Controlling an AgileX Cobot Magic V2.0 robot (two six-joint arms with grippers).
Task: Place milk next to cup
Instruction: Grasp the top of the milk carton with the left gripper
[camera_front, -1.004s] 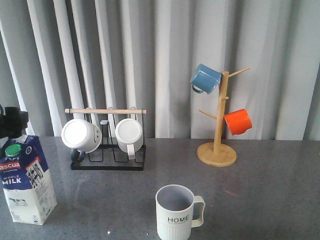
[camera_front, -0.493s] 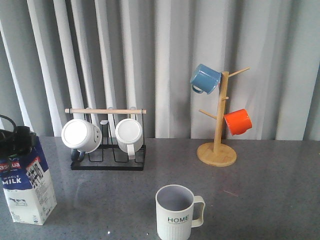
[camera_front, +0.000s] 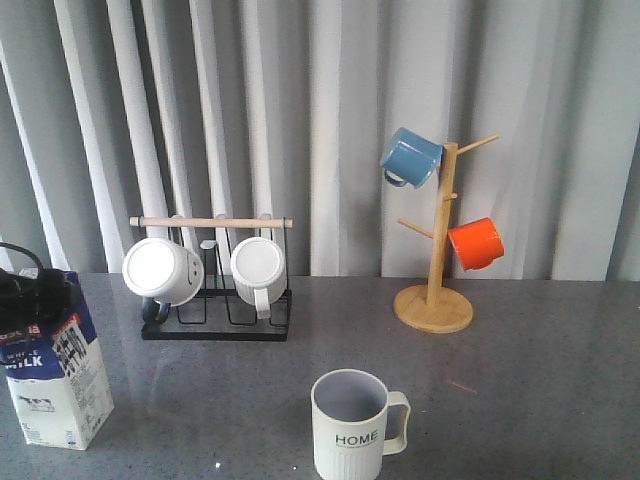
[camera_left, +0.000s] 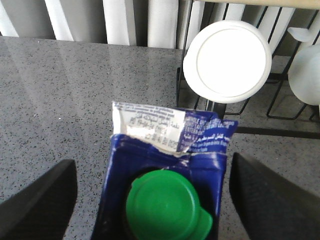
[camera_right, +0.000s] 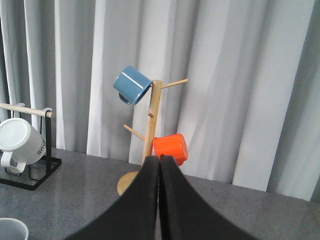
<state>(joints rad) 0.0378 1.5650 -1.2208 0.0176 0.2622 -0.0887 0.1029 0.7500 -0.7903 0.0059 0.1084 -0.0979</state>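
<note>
- Grey pleated curtains hang behind a speckled grey table.
- Milk stands upright at the table's front left edge, well apart from the cup, which sits front and centre with its handle to the right and "HOME" facing the camera.
- Left gripper is spread wide, one finger on each side of the carton's top; in the left wrist view bare table shows between each finger and the carton, so nothing is clamped.
- From the front, the gripper's dark body covers the carton's peak.
- Green cap sits on the blue sloped top, below the white folded ridge, midway between the fingers.
- Black wire rack with a wooden bar stands behind, between the milk and the cup; two white mugs lie on it with their bottoms toward the camera.
- Wooden mug tree stands back right, with a blue mug high on its left side and an orange mug lower on its right.
- Right gripper is pressed closed with nothing between its fingers, held above the table and pointing at the mug tree.
</note>
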